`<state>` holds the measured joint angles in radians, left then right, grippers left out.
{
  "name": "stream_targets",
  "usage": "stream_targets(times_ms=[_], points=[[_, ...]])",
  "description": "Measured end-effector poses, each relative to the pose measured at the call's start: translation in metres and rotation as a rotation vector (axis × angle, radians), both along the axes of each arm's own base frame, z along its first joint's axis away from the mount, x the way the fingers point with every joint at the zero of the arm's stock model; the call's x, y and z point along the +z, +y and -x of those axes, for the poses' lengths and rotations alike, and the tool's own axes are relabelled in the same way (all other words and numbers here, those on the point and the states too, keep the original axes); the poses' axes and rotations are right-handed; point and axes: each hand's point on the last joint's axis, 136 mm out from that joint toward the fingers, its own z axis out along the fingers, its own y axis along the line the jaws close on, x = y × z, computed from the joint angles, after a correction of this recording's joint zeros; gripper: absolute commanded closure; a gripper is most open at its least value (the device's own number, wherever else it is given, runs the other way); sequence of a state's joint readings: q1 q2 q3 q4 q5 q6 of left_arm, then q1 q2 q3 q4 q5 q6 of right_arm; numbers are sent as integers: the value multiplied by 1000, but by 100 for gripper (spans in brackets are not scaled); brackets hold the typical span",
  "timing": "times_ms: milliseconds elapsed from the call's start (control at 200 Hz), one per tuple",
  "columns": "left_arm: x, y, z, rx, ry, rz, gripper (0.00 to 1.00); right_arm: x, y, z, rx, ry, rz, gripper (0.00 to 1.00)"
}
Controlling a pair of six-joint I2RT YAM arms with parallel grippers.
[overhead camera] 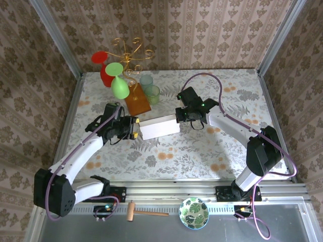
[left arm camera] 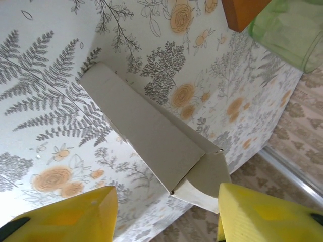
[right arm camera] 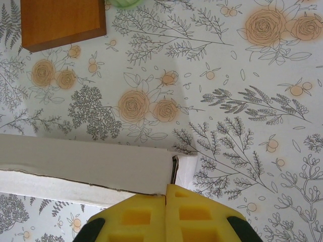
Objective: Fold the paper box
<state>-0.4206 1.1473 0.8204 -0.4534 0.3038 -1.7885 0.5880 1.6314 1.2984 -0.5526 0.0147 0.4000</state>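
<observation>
On the flowered table [overhead camera: 212, 146], we find the paper box [overhead camera: 159, 127] folded into a closed cream block, lying between both arms. Our left claw [overhead camera: 135, 128] stands open, its yellow fingers [left arm camera: 65, 217] on either side of the box's left end. Our right claw [overhead camera: 178, 115] is closed tight at the box's right end.

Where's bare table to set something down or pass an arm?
Free: the wide strip of table between the paper box and the near edge, and the far right corner. Crowded: far side left of centre, round the wooden block, tumblers and wine glasses.
</observation>
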Motion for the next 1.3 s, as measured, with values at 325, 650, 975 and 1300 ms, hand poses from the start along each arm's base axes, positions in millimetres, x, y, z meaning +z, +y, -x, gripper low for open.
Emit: stream_targets(times_ms=[325,650,975,1300], points=[[8,4,-4,112,-21,46,36,0,0,0,0,0,0,100],[11,-2,-17,155,-31,96,35,0,0,0,0,0,0,100],[-7,-13,-23,161,15,128,46,-1,0,0,0,-1,-1,100],[-15,-18,-15,153,9,135,54,-1,-1,1,0,-1,0,100]])
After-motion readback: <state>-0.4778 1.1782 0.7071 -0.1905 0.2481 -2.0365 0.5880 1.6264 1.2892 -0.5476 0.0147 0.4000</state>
